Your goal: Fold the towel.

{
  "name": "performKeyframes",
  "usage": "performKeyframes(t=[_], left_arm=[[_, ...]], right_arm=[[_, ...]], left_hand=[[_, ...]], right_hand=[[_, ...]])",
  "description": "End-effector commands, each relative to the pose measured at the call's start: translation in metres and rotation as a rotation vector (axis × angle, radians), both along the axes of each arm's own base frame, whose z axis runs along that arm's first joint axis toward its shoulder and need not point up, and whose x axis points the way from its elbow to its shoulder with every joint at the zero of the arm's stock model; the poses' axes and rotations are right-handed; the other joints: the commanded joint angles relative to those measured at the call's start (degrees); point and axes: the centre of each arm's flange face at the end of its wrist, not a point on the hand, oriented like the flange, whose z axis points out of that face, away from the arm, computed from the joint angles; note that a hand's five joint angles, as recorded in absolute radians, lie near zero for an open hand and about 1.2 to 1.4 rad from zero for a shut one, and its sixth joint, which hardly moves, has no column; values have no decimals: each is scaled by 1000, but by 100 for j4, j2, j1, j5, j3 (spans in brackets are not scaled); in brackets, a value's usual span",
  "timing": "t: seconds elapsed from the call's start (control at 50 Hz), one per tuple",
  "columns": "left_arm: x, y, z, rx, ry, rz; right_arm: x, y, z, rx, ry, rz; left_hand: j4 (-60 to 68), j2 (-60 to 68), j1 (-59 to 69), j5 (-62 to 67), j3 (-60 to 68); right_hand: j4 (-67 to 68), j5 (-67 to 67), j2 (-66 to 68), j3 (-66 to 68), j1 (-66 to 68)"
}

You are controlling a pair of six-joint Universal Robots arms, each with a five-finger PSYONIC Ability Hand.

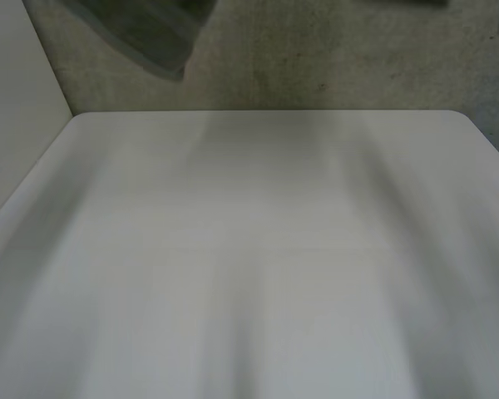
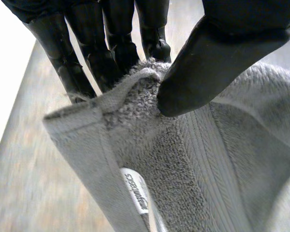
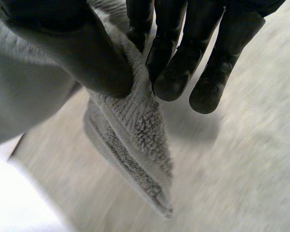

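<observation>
While the black left hand [image 2: 222, 58] and black right hand [image 3: 87, 53] each clamp thumb against fingers on an edge of the grey terry towel [image 2: 198, 159], hanging in the air off the white worktop [image 1: 258, 249], they should probably lower it evenly and taut to lay it flat.

You're looking at a towel [image 2: 183, 164] of rough, looped terry cloth and a table [image 1: 266, 249] with a smooth, matt top.

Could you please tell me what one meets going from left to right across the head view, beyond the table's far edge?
white panel → grey towel → grey wall
</observation>
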Motion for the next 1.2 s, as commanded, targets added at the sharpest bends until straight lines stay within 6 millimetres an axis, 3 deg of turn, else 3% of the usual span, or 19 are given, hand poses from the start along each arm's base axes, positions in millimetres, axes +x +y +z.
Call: performKeyframes(t=[0.02,0.06,0.08,0.12,0.24,0.34,0.48,0.7,0.78,0.84,0.88,0.9,0.94,0.96,1.02,1.04,1.08,1.12,1.2], left_arm=[[-7,-7,-78,213,-99,-66],[-10,-6,-112,281,-169,-70],[-10,-6,-112,281,-169,-70],[-14,-2,-148,352,-255,-64],[-26,15,-186,415,-408,-88],[-25,21,-188,417,-427,-82],[-23,33,-167,344,-424,-64],[-27,39,-178,382,-430,-87],[-28,43,-180,386,-433,-99],[-27,50,-172,350,-438,-102],[-21,54,-160,308,-429,-78],[-21,54,-160,308,-429,-78],[-4,43,-158,315,-416,1],[10,36,-159,334,-407,52],[18,32,-160,347,-402,76],[22,29,-165,368,-398,82],[17,28,-174,397,-399,56],[-7,34,-189,429,-419,-36],[-35,42,-205,462,-445,-136]], right_arm=[[27,19,-80,165,378,60],[26,20,-111,280,446,66],[26,20,-111,281,446,66],[25,24,-138,384,492,72],[18,34,-164,462,565,109],[16,45,-149,422,567,116],[2,47,-118,404,451,117],[-2,41,-141,508,492,119],[-7,50,-142,528,552,153],[-12,51,-130,457,594,133],[-35,31,-109,364,561,9],[-35,31,-109,363,561,8],[-63,1,-104,342,514,-155],[-71,-9,-108,344,517,-222],[-74,-13,-114,361,537,-261],[-73,-15,-127,402,573,-267],[-69,-13,-142,448,620,-252],[-51,2,-169,530,713,-155],[-32,18,-189,557,773,-64]], left_hand=[[204,287,635,500,298],[204,287,635,500,298],[204,287,635,500,298],[204,287,635,500,298],[204,287,635,500,298],[204,287,635,500,298],[204,287,635,500,298],[203,287,635,500,298],[204,287,635,500,298],[204,287,635,500,298],[204,287,635,500,298],[204,287,635,500,298],[204,287,635,500,298],[204,287,635,500,298],[204,287,635,500,298],[204,287,635,500,298],[204,287,635,500,298],[204,287,635,500,298],[204,287,635,500,298]], right_hand=[[358,348,409,330,433],[358,348,409,330,433],[358,348,409,330,433],[358,348,409,330,433],[358,348,409,330,433],[358,348,409,330,433],[358,348,409,330,433],[358,348,409,330,433],[358,348,409,330,433],[358,348,409,330,433],[358,348,409,330,433],[358,348,409,330,433],[358,348,409,330,433],[358,348,409,330,433],[358,348,409,330,433],[358,348,409,330,433],[358,348,409,330,433],[358,348,409,330,433],[358,348,409,330,433]])
